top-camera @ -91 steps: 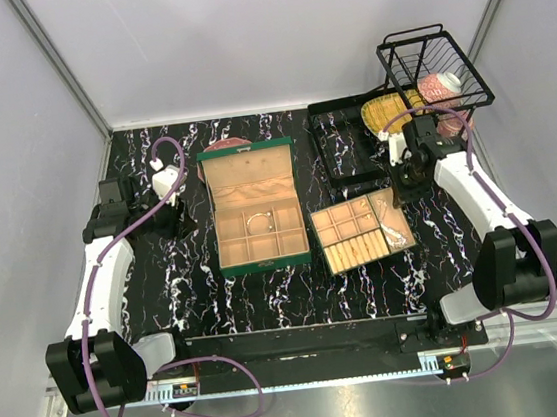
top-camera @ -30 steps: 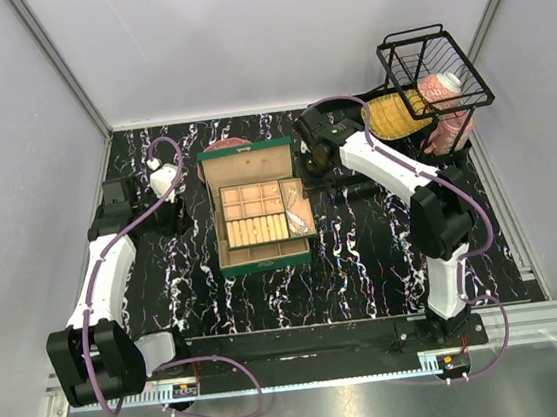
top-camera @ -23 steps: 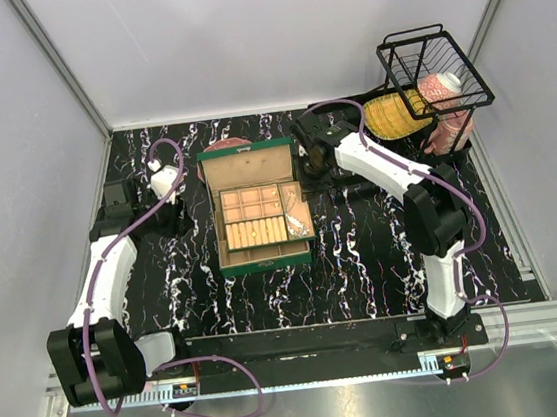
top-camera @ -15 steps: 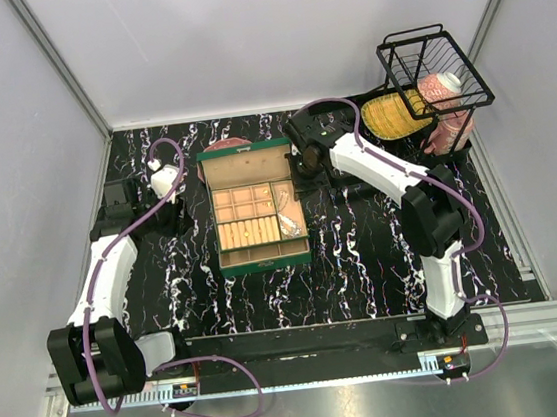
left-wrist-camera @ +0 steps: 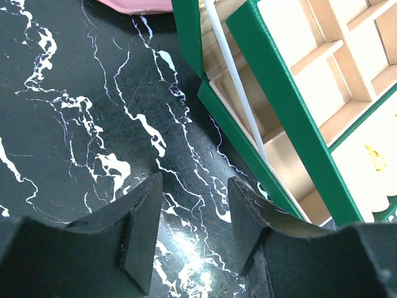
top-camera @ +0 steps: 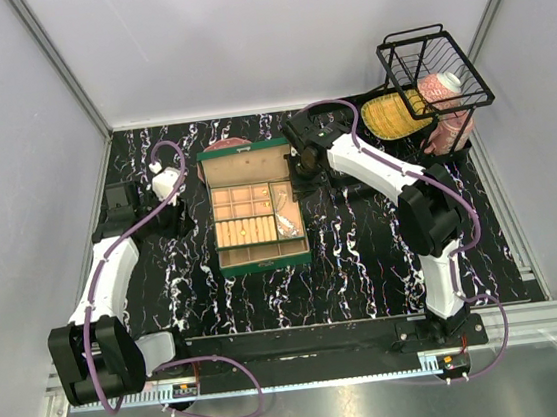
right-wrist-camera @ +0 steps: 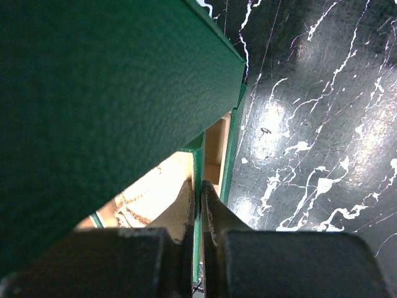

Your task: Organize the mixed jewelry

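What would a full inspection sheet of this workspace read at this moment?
Surface: black table with white veining.
Job's things: a silvery chain lies in the tan tray, held above the open green box.
Clutter: wire basket holding a pink-white item; yellow item next to it; pink item behind the box.
Grippers: left gripper open over bare table; right gripper shut on the tray's thin green wall at the box's right side.
Cables: purple cables along both arms.
Surroundings: pale enclosure walls; nothing else seen.
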Controlling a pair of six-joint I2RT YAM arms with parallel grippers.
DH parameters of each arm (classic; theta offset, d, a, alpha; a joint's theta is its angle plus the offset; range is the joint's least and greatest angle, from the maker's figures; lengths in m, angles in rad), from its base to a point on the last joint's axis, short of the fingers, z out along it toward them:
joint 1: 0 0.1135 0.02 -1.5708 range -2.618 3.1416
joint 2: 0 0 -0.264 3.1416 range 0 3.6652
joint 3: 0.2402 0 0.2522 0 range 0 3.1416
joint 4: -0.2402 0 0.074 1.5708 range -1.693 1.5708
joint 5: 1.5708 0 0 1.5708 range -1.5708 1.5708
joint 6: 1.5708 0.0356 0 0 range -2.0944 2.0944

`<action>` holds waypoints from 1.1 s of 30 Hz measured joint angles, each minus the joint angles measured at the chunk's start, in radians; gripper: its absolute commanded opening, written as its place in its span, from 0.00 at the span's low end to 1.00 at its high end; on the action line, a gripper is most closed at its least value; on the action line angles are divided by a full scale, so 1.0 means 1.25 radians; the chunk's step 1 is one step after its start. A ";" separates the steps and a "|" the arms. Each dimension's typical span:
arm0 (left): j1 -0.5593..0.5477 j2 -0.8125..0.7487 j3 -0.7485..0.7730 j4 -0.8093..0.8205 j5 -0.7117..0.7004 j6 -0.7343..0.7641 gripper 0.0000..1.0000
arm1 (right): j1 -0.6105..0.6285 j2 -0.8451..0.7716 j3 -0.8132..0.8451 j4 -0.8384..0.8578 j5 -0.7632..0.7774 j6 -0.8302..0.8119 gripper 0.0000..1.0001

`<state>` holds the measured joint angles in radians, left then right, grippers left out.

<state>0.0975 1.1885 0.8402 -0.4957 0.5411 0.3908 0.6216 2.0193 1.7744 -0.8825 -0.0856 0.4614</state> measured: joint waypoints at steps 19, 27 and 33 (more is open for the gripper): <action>0.000 0.000 -0.016 0.028 -0.006 -0.005 0.49 | 0.011 -0.042 -0.073 0.058 0.020 0.005 0.00; 0.000 0.000 -0.016 0.028 -0.006 -0.006 0.49 | 0.016 -0.069 -0.105 0.070 0.020 0.005 0.00; 0.000 0.001 -0.016 0.028 -0.007 -0.009 0.49 | 0.020 -0.080 -0.114 0.064 0.020 0.005 0.00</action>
<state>0.0975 1.1893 0.8196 -0.4603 0.5323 0.3801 0.6472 1.9198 1.6325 -0.8021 -0.0601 0.4675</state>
